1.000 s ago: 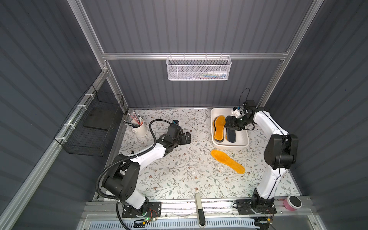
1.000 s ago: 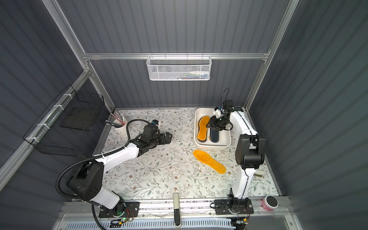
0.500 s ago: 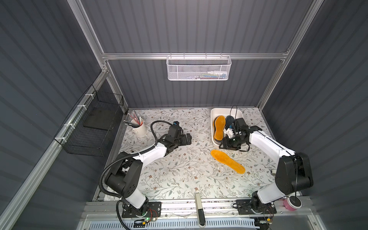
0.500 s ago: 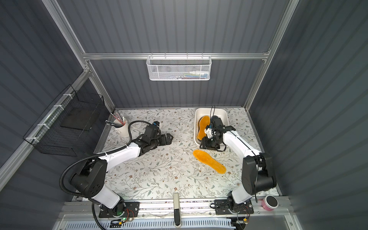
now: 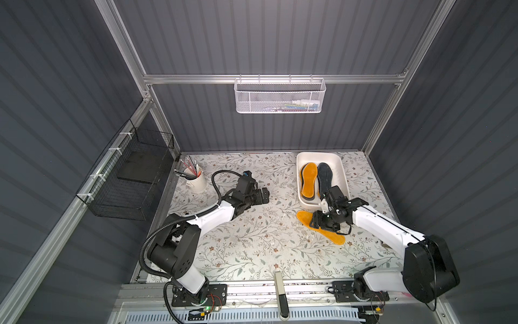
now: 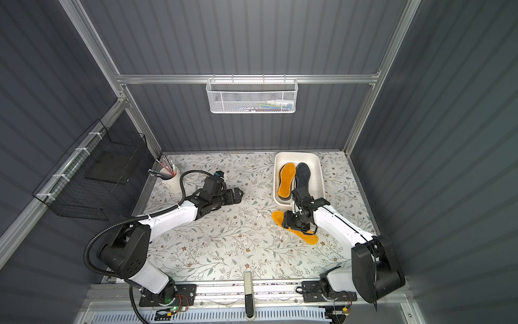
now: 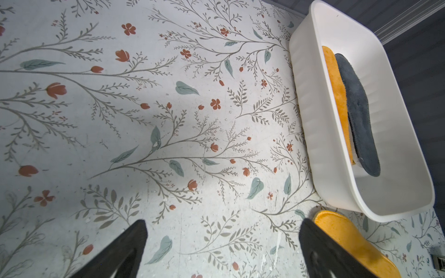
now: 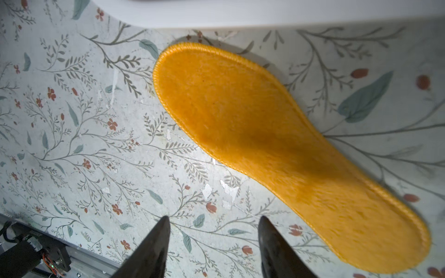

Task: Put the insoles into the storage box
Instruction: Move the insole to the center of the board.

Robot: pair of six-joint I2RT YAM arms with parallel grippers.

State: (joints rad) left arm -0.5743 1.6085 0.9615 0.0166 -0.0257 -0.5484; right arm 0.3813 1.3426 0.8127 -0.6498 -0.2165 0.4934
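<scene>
The white storage box (image 5: 344, 179) (image 6: 321, 179) stands at the back right of the floral table. Inside it lie an orange insole (image 5: 309, 181) (image 7: 337, 96) and a dark grey insole (image 5: 325, 175) (image 7: 361, 120) side by side. A second orange insole (image 5: 333, 236) (image 6: 307, 237) (image 8: 265, 144) lies flat on the table just in front of the box. My right gripper (image 5: 315, 222) (image 8: 213, 219) hovers over that insole's end nearest the box, open, with only tablecloth between its fingers. My left gripper (image 5: 265, 195) (image 7: 222, 222) rests low at mid-table, wide open and empty.
A white cup of pens (image 5: 196, 182) stands at the back left. A black wire basket (image 5: 134, 179) hangs on the left wall and a white mesh basket (image 5: 280, 96) on the rear rail. A slim handle (image 5: 281, 291) lies at the front edge.
My right arm has pulled back from over the box to above the loose orange insole, and its jaws have widened. The dark grey insole now lies uncovered in the box. The left arm barely moved.
</scene>
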